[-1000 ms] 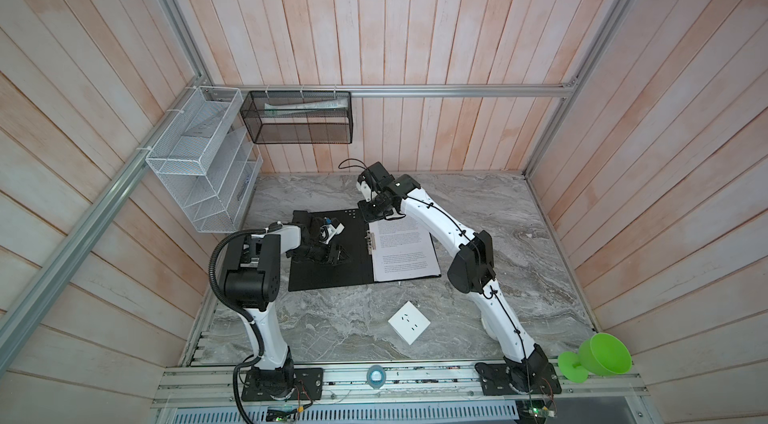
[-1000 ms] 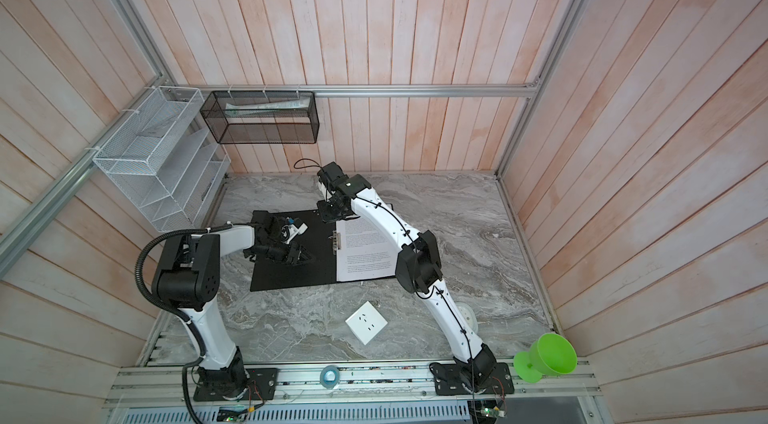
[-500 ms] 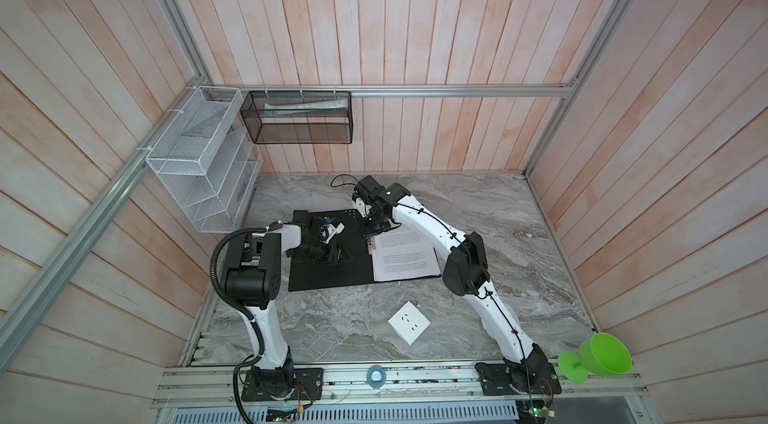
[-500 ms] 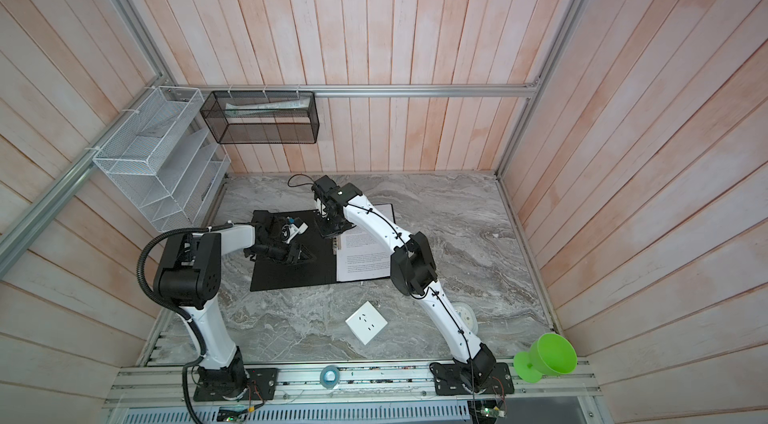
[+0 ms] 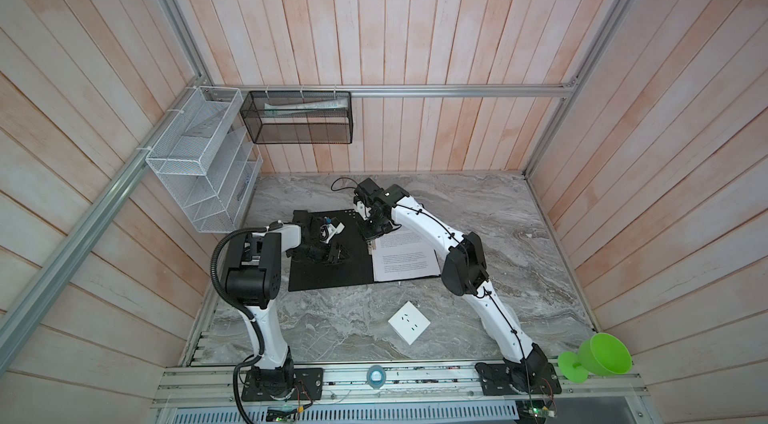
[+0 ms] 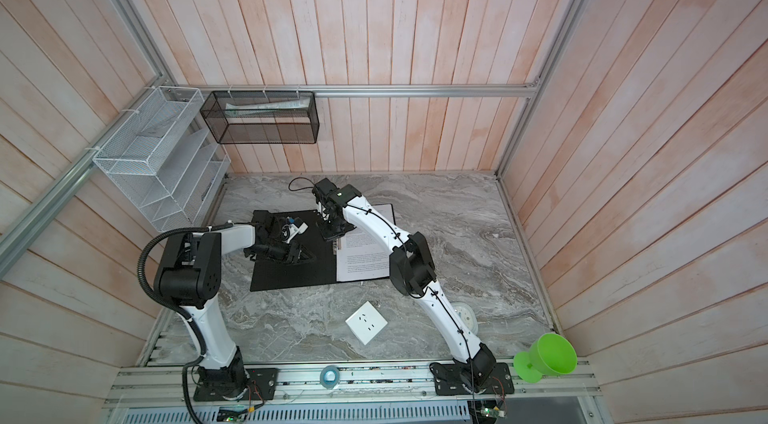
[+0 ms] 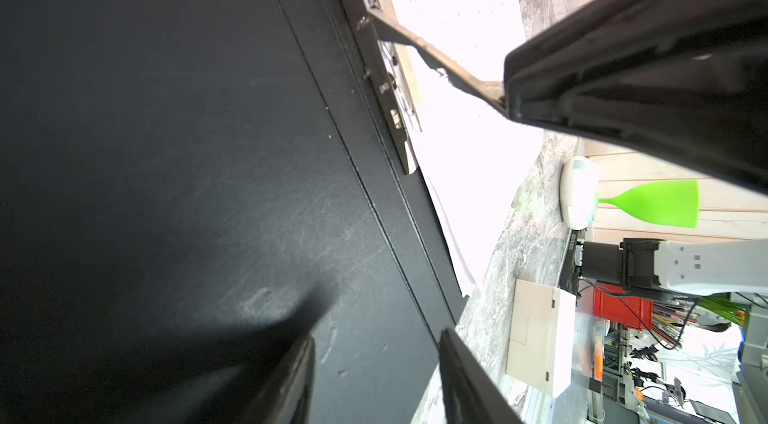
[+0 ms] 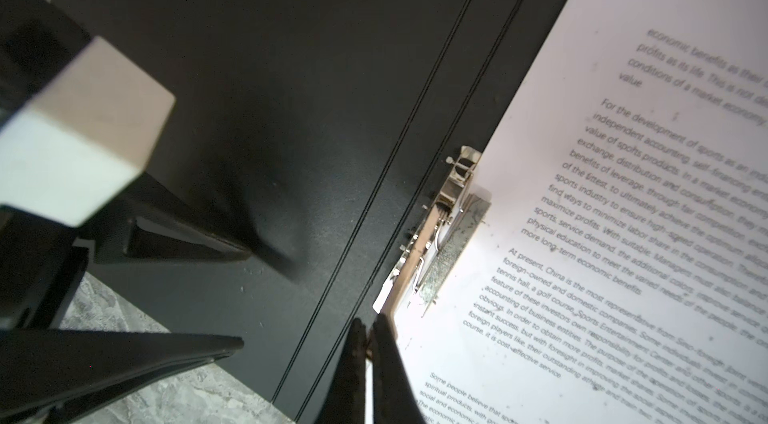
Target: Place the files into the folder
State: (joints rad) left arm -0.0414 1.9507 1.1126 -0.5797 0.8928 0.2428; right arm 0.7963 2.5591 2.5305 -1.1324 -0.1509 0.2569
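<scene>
Mid-frame, the folder [image 5: 324, 272] is pinned open by the half-spread left gripper [image 8: 246, 299] and its clip lever [image 7: 436, 62] pinched by the closed right gripper [image 8: 368, 338], seemingly to secure the files [image 5: 405, 264] lying just right of centre.

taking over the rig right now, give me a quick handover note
Grippers: left gripper open above the bare left half of the folder, holding nothing; right gripper shut on the clip lever.
Things: the files lie on the folder's right half, edge at the clip.
Done: folder open, files laid in.
Left: probably lower the lever, then close the cover.
</scene>
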